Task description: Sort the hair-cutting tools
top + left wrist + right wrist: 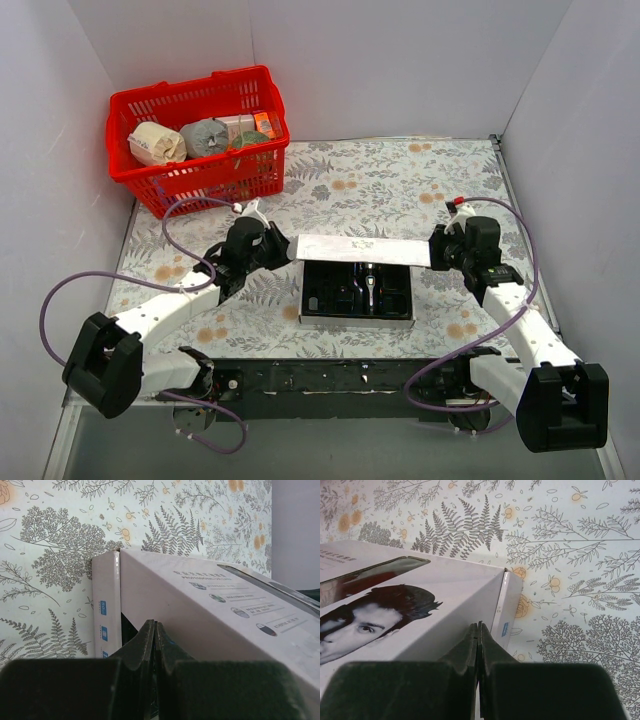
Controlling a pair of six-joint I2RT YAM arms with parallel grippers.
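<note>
Hair clipper (370, 283): lying in the black tray (308, 292) of the open kit box, centre of the bench (380, 190). Left tool (287, 250) and right tool (434, 252): both clenched, one at each end of the raised lid (362, 250). Whether either pinches the lid cannot be told.

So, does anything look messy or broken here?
Nothing is spilled or broken. One odd thing: the box lid stands tilted open along the far edge of the black tray, with the left pincer and right pincer shut at its two ends.
</note>
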